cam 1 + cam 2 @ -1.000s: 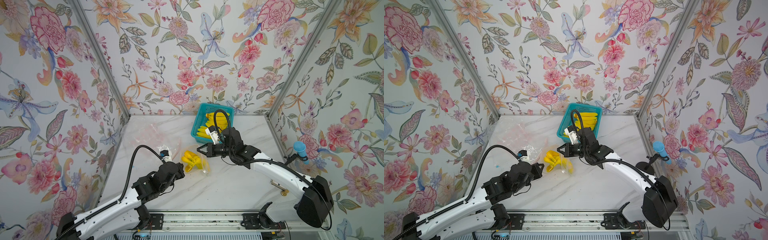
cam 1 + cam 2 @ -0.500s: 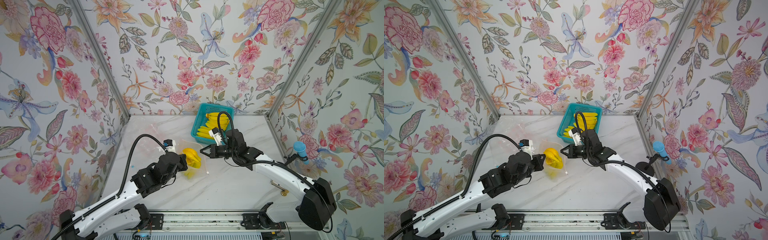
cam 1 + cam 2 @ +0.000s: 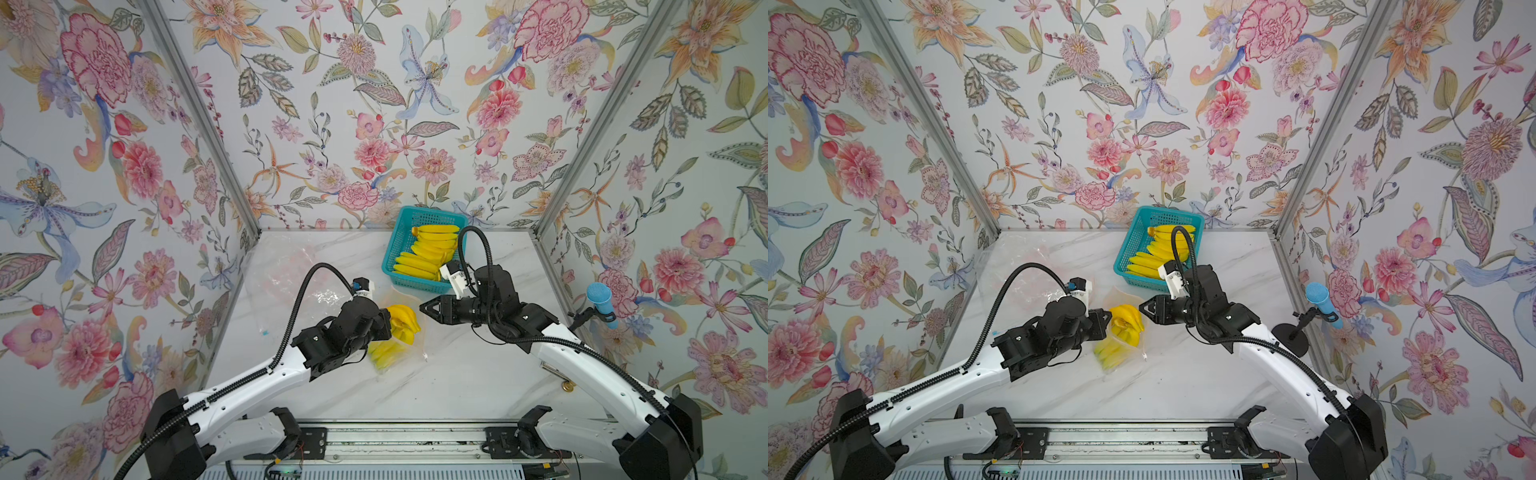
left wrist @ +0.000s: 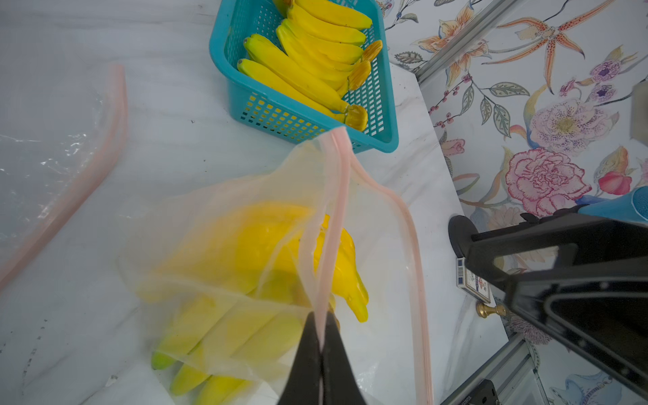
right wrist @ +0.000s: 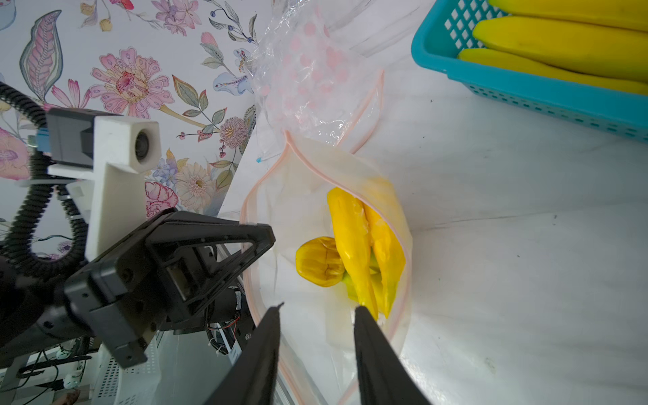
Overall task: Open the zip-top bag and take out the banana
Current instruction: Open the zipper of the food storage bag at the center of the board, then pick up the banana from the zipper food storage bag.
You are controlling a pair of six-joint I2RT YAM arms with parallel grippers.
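- The bag (image 4: 242, 224) is pinched at its pink zip strip by the left gripper (image 4: 321, 338), whose jaws are closed flat on the strip.
- The bag's top edge is held up off the table (image 3: 457, 374), while its lower part is rested on the marble.
- In the right wrist view the bag's mouth is seen parted, and the banana (image 5: 354, 245), a yellow bunch, is seen inside it.
- The right gripper (image 5: 317, 310) is held with its jaws partly apart and nothing is gripped between them.
- Its tips are pointed at the open mouth. The banana is found just beyond them, and contact cannot be made out.
- In both top views the bag is placed between the two grippers, near the middle of the table.
- A teal basket (image 3: 395, 253) filled with more bananas is set at the back of the table, just behind the right wrist.
- A second, empty bag (image 3: 286, 270) is laid flat at the table's left, behind the left gripper.
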